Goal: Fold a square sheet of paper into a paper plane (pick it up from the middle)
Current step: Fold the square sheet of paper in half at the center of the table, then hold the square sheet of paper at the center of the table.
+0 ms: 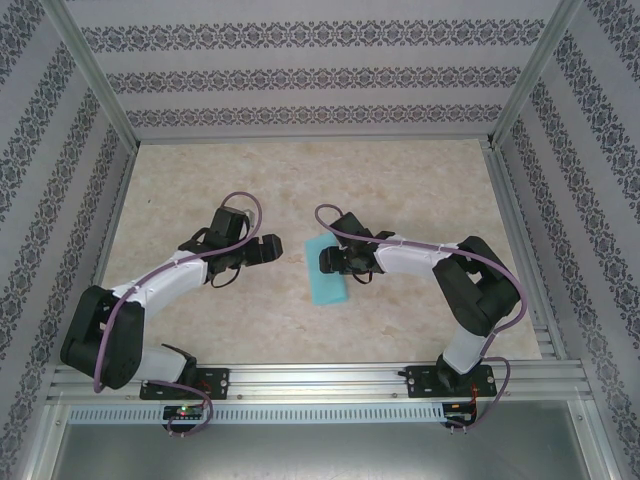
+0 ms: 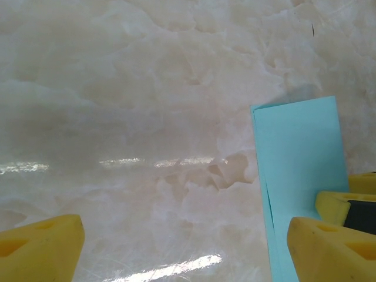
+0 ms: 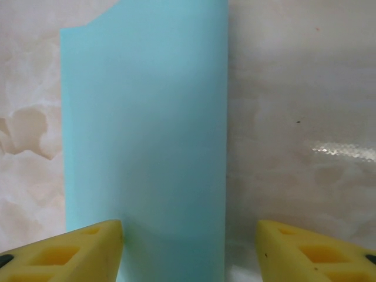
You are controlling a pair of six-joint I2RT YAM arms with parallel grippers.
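The square sheet of paper (image 1: 326, 276) is teal-blue and lies flat on the table, folded into a long rectangle with one slanted corner. My left gripper (image 1: 270, 250) stands open just left of it. In the left wrist view the sheet (image 2: 298, 158) lies at the right, partly under my right-hand finger (image 2: 329, 249), and bare table fills the gap of the gripper (image 2: 182, 252). My right gripper (image 1: 328, 260) is open over the sheet's right side. In the right wrist view its gripper (image 3: 188, 249) straddles the long edge of the sheet (image 3: 144, 135), holding nothing. The paper plane is not made yet.
The marble-patterned table (image 1: 300, 180) is ringed by aluminium rails (image 1: 300, 378) and patterned walls (image 1: 310, 75). Both arms reach inward from the near edge and their grippers stand close together at the sheet.
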